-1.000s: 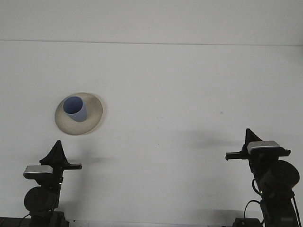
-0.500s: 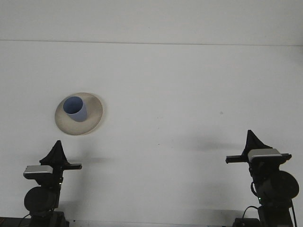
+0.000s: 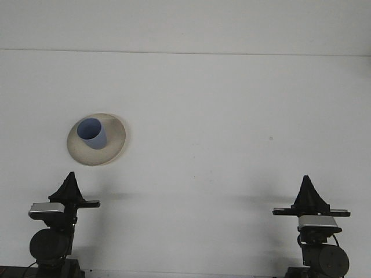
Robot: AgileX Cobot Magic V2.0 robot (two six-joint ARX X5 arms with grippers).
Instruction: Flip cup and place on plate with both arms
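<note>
A pale blue cup (image 3: 92,133) stands upright, mouth up, on a cream plate (image 3: 113,142) at the left middle of the white table. My left gripper (image 3: 70,178) points forward from the near left edge, well short of the plate. My right gripper (image 3: 305,181) points forward from the near right edge, far from the cup. Each gripper shows only as a dark pointed tip with nothing in it.
The white table (image 3: 220,116) stretches back to a far edge where a white wall begins. A small dark speck (image 3: 270,138) marks the surface at the right.
My right arm has drawn back and sunk lower toward the near edge, its gripper now lower in view. The left arm, cup and plate have not moved.
</note>
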